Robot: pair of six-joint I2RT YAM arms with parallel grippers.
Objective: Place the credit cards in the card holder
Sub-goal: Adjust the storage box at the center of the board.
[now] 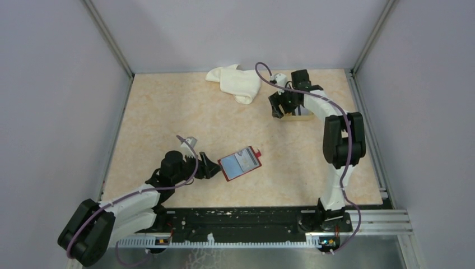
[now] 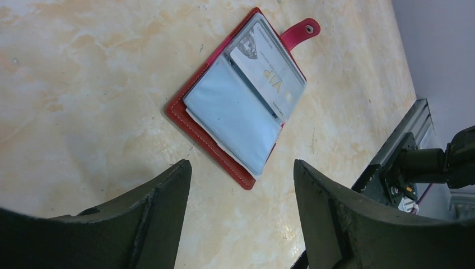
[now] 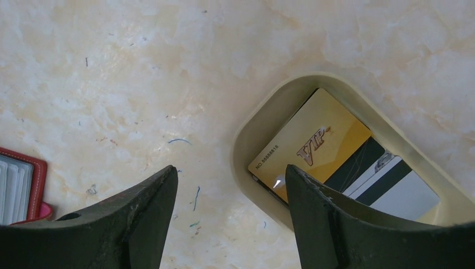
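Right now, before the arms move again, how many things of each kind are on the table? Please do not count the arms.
card holder: 1, lying open
tray: 1
cloth: 1
cards in view: 3, namely the gold card and the striped card in the tray, and the pale card in the card holder; others may lie hidden beneath
total: 6

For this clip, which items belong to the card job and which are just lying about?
Job: open dark red leather-like card holder; gold VIP card and dark-and-white striped card, both in the beige rounded tray.
Lying about: crumpled white cloth.
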